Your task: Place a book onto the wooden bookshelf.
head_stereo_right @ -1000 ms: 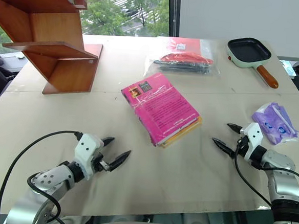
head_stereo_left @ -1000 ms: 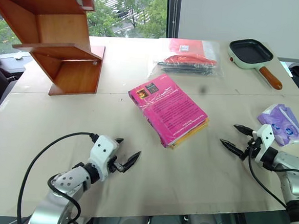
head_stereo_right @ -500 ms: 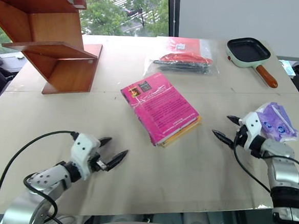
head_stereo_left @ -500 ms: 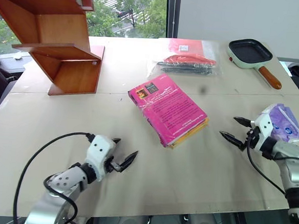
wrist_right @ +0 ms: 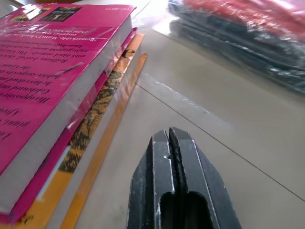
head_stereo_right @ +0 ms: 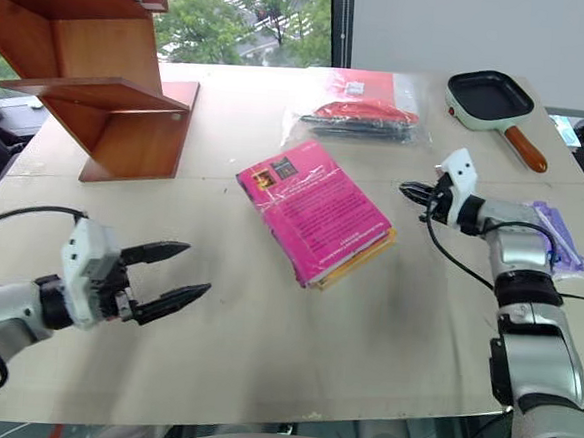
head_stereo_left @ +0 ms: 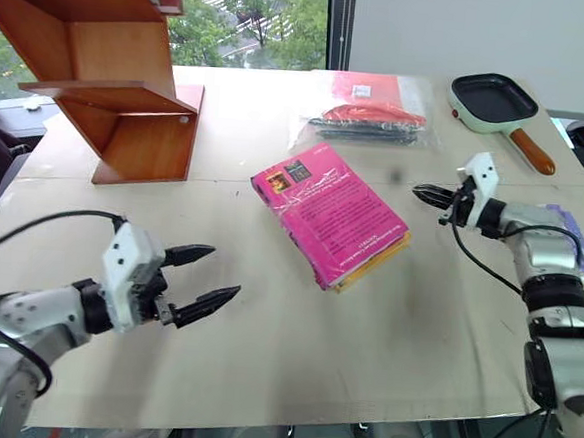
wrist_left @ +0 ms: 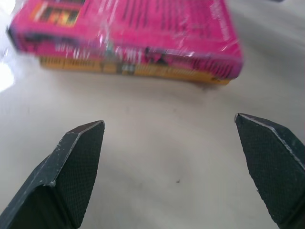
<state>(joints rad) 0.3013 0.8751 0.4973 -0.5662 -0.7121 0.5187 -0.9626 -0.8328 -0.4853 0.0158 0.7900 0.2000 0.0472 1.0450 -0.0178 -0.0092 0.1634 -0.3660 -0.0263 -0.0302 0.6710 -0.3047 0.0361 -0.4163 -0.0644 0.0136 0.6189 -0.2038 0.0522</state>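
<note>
The pink book (head_stereo_left: 328, 211) lies flat at the table's middle, wrapped in glossy film, stacked on a yellow book (head_stereo_left: 382, 257). At the far left stands the wooden bookshelf (head_stereo_left: 111, 76), reddish-brown with slanted panels. My left gripper (head_stereo_left: 224, 272) hovers open above the near left of the table, pointing toward the book; the left wrist view shows the book's spine (wrist_left: 124, 43) beyond the wide-apart fingers (wrist_left: 76, 162). My right gripper (head_stereo_left: 416, 192) is shut and empty, just right of the book's far corner; the right wrist view has its closed tips (wrist_right: 170, 131) near the book's page edge (wrist_right: 71, 100).
A clear bag (head_stereo_left: 364, 119) with red and black items lies behind the book. Further right sit a green-rimmed pan (head_stereo_left: 496, 103) with a wooden handle and a purple packet (head_stereo_left: 581, 249) behind my right forearm. Bare tabletop (head_stereo_left: 293, 349) spreads in front of the books.
My right gripper swung up and leftward from beside the purple packet toward the book and shut. My left gripper rose, staying open.
</note>
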